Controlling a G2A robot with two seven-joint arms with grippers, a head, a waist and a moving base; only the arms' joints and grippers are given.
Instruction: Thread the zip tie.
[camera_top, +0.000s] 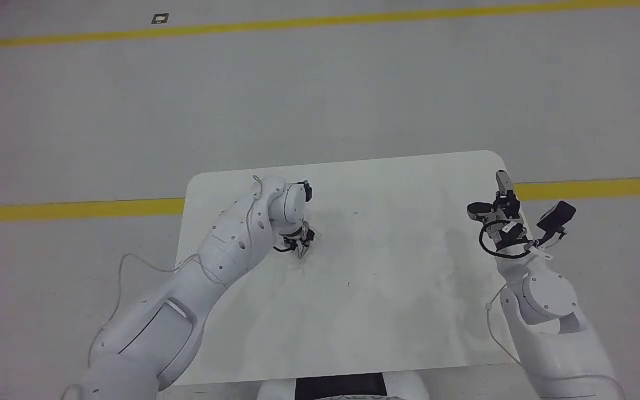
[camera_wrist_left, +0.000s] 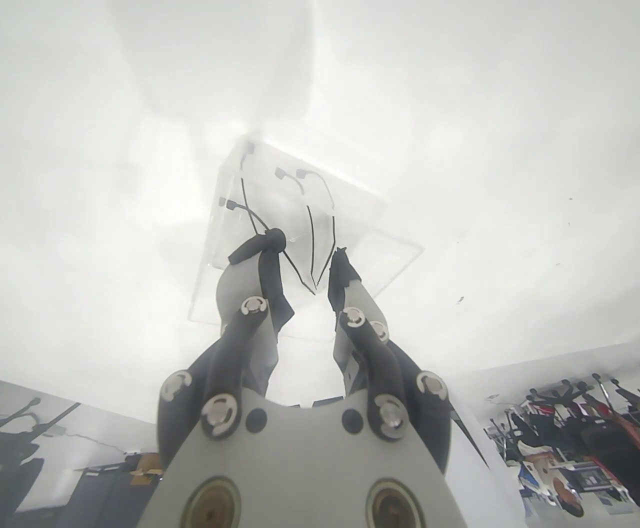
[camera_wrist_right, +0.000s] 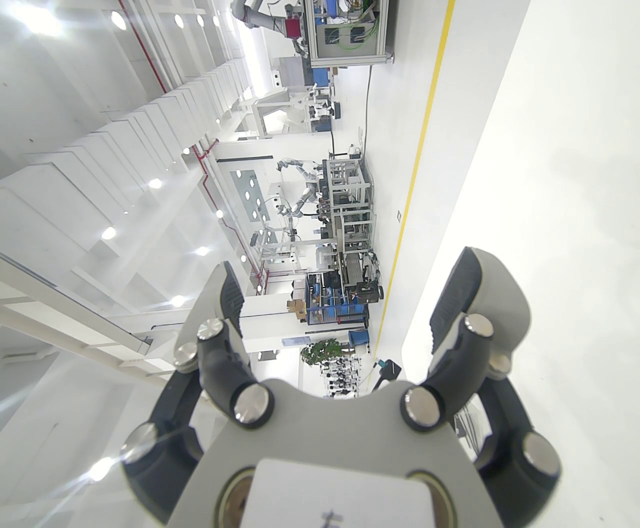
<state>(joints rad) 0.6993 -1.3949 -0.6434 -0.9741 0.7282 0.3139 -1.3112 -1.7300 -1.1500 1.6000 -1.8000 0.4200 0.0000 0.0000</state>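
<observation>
Your left gripper (camera_wrist_left: 307, 252) is parted at its taped fingertips (camera_wrist_left: 272, 242) and grips nothing. The tails of several black zip ties (camera_wrist_left: 310, 240) run between and just past the tips, and one tip looks to touch a tie. The ties lie in a clear tray (camera_wrist_left: 395, 250) on the white table (camera_top: 400, 300), left of centre in the top view.

Your right gripper (camera_wrist_right: 350, 295) is spread wide and empty at the table's right edge, well apart from the tray.

As I judge it, nothing is done yet. No tie is picked up or looped, so you have grasping and threading tail through head ahead.

I can read no print on the ties or tray. A floor tag (camera_top: 160, 18) at the upper left of the top view is too small to read.
</observation>
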